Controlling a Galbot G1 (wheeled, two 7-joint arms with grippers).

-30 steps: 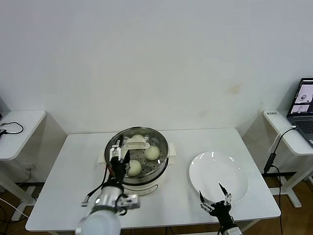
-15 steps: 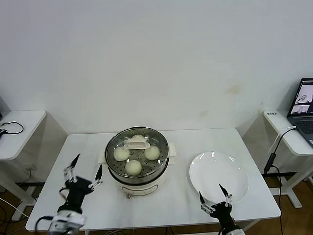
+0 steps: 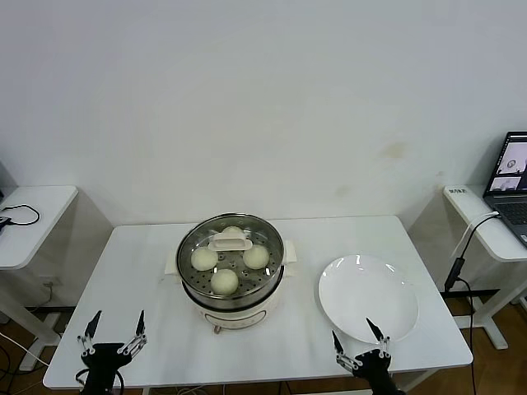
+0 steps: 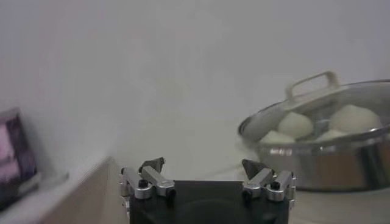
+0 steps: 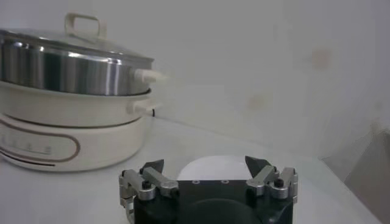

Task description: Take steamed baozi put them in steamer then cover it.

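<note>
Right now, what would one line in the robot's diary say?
cover on steamer | baozi inside | left gripper open, table edge | right gripper open by plate

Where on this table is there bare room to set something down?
Bare table lies left of the steamer, from the far edge to the open left pincer. A narrower strip runs between steamer and plate, and behind the plate. The near right corner is crowded: plate and open right pincer.

Colours, steamer setup
Steamer: shiny steel on cream base; baozi cream-white; plate and surface white.
</note>
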